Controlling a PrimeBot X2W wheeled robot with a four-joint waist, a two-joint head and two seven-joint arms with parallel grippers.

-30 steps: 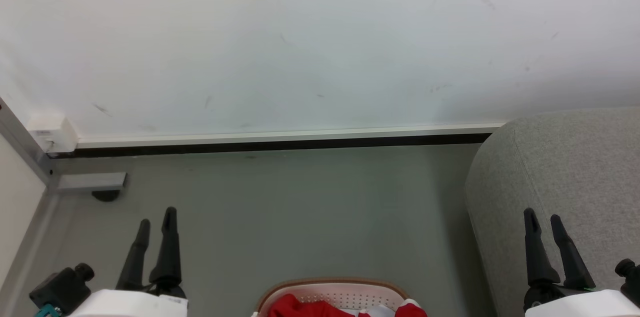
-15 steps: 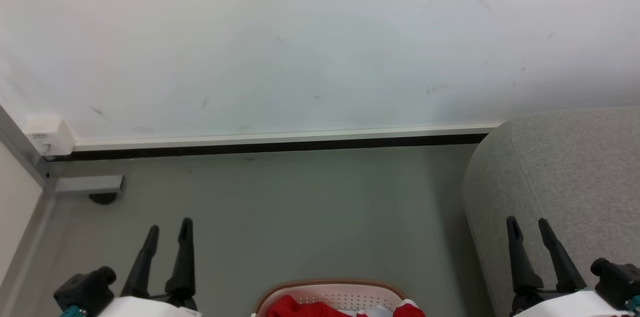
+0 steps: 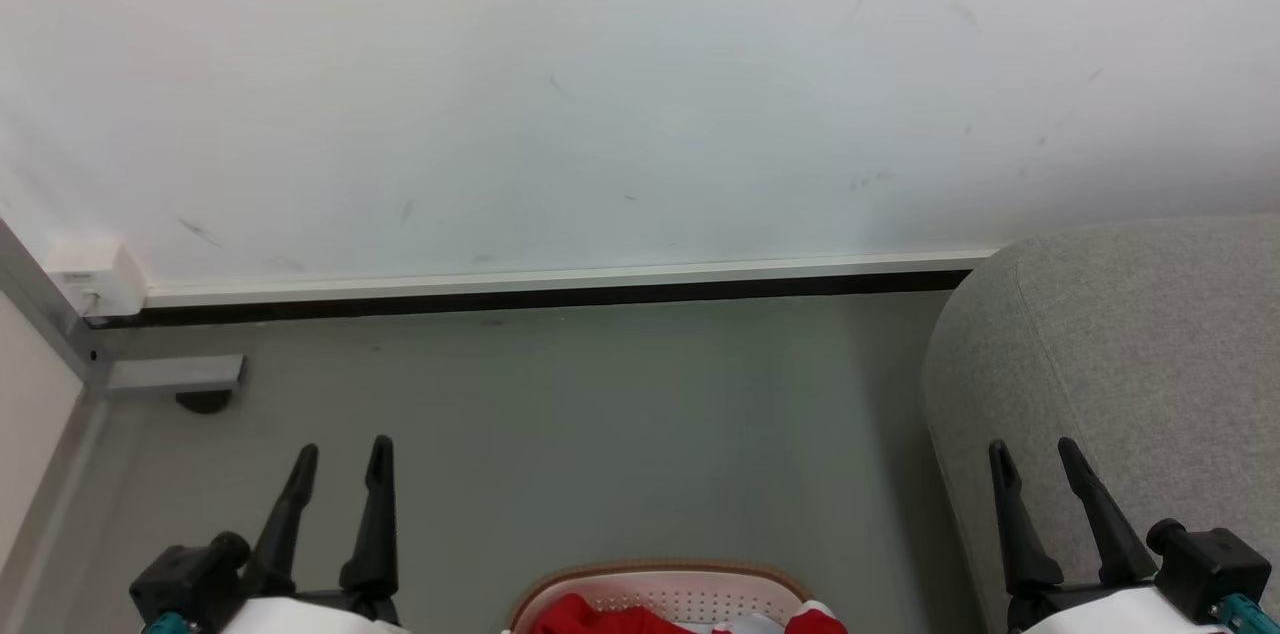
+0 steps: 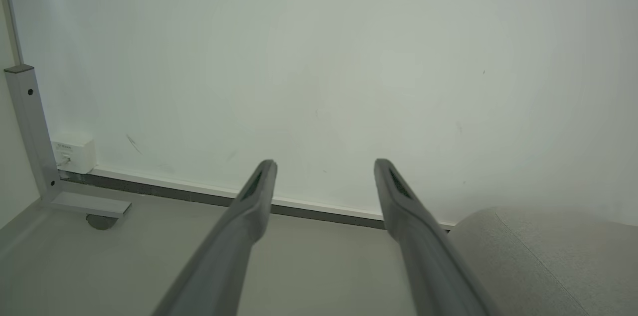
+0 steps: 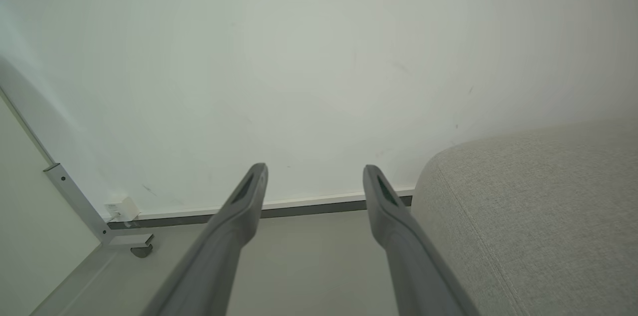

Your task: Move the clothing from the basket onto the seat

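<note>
Left hand [image 3: 344,447] spread wide, empty; right hand [image 3: 1032,445] same, by seat [image 3: 1150,334]; clothing [image 3: 590,616] in basket [image 3: 660,569] between them.

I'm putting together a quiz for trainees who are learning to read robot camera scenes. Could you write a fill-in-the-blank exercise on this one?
1. The clothing lying in the basket is bright ____.
2. The grey seat stands on the robot's ____ side.
3. The left gripper and the right gripper are each ____ rather than shut, holding nothing.

Missing words: red; right; open.
</note>
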